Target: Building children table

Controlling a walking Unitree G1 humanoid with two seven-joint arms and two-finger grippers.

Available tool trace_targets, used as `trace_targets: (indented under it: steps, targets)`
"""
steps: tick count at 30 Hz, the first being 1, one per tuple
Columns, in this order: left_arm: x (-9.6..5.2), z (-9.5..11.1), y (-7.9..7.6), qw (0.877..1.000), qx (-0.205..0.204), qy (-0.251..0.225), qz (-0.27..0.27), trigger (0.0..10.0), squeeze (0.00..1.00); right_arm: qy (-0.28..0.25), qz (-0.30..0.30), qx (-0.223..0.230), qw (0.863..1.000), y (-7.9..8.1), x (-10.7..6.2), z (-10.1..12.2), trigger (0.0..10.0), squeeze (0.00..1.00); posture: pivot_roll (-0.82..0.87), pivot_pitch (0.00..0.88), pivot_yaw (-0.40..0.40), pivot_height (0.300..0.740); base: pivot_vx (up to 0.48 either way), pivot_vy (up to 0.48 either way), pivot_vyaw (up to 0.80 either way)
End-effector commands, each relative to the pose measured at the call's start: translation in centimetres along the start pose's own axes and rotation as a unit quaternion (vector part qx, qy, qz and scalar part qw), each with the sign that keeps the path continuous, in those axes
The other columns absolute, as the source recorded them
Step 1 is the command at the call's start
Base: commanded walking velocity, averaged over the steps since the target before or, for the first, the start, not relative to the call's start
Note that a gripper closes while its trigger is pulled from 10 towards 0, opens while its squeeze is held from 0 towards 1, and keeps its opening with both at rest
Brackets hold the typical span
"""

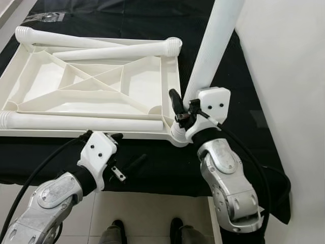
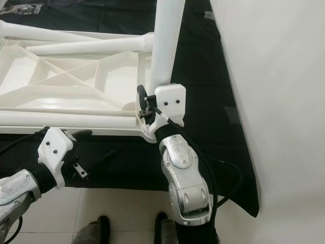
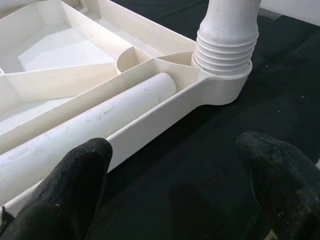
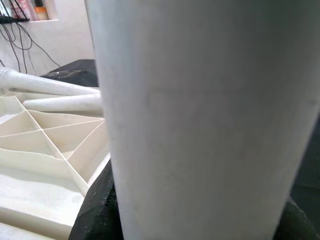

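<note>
Black cloth point(image 1: 152, 168); right claw point(image 1: 184, 109) grips leg point(image 1: 213, 46), top cropped.

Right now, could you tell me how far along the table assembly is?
One upright leg stands in the corner socket of the upturned tabletop, gripped by the right gripper. Three loose legs lie on the tabletop, still to fit. The left gripper is open nearby.

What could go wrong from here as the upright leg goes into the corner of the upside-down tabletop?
1. The upright leg looks tilted, so it may cross-thread in the corner socket.
2. The left gripper is open beside the tabletop, not on it, so the tabletop may slide or turn.
3. Three loose legs lying on it could roll off.
</note>
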State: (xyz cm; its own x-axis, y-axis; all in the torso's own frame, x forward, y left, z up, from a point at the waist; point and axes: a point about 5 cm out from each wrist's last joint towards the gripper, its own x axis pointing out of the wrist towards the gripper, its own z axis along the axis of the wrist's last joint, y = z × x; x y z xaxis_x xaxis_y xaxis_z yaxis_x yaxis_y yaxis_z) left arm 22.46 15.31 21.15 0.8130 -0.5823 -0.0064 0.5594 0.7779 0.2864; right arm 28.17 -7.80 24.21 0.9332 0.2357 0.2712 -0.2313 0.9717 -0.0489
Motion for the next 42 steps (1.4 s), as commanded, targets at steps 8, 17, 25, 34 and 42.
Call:
trace_targets:
  steps: [8, 17, 25, 34, 42]
  targets:
    - [0.1, -0.3, -0.2, 1.000, -0.006, 0.003, -0.010, 10.0, 0.00, 0.074, 0.030, 0.020, 0.997, -0.7, -0.4, -3.8, 10.0, 1.00, 0.10, 0.347, -0.051, 0.740, 0.000, 0.000, 0.00]
    - [0.3, -0.3, -0.2, 1.000, -0.003, -0.001, -0.012, 10.0, 0.00, -0.002, 0.162, 0.052, 0.985, -1.7, 1.9, -0.5, 0.7, 0.00, 0.10, 0.329, -0.053, 0.740, 0.000, 0.000, 0.00]
    - [0.3, -0.2, -0.2, 1.000, -0.002, -0.003, -0.007, 10.0, 0.00, -0.012, 0.172, 0.039, 0.984, -3.5, 4.0, 0.6, 0.0, 0.00, 0.11, 0.323, -0.068, 0.740, 0.000, 0.000, 0.00]
    - [0.2, -0.1, 0.4, 1.000, 0.003, -0.003, 0.004, 10.0, 0.00, 0.013, 0.190, 0.008, 0.982, -3.0, 4.3, 0.1, 10.0, 0.00, 0.11, 0.324, -0.068, 0.740, 0.000, 0.000, 0.00]
    - [0.4, -0.1, 0.7, 1.000, 0.008, -0.006, 0.008, 10.0, 0.00, -0.008, 0.245, 0.006, 0.970, -2.2, 5.4, 1.9, 10.0, 1.00, 0.11, 0.319, -0.066, 0.740, 0.000, 0.000, 0.00]
